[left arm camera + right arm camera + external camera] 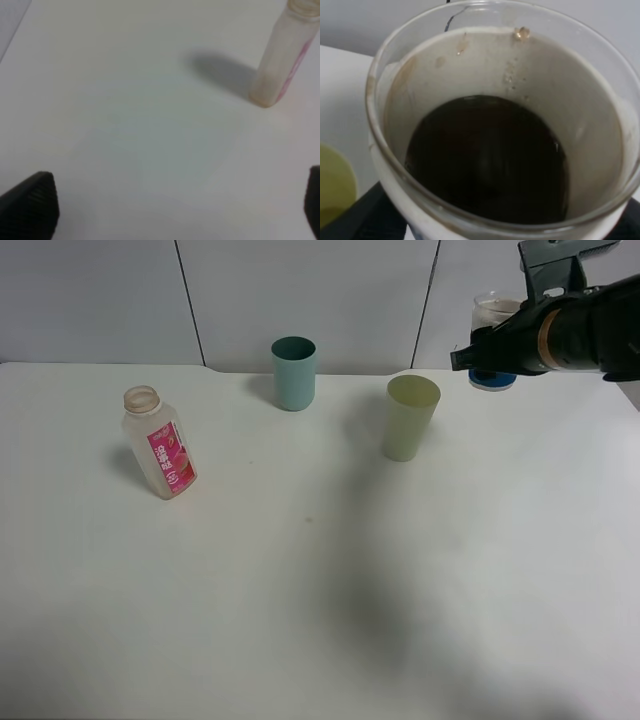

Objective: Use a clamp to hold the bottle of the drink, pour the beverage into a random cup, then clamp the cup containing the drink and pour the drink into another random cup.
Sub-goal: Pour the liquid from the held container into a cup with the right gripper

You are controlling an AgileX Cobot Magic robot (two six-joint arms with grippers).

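Yellow cup [411, 417] stands upright on the white table [300, 590], approx mid-right; everything below is placed vs. it.

Bottle [158, 440]: well left of the yellow cup and a bit nearer the camera. No cap, pink label, upright w/ a slight lean in the high view, standing alone.

Blue cup [294, 372]: left of and behind the yellow cup, upright and apart from it.

Glass jar [470, 65]: right of and behind the yellow cup, near the table's back edge. It has a blue base, a cloudy inner wall and dark drink [485, 155] in the lower part.

Right gripper [478, 355]: at the jar, w/ black fingers [375, 215] on either side of its lower wall. It's clamped.

Left gripper [175, 205]: spread wide, nothing between the fingers, over bare table. The bottle is ahead of it and well apart.
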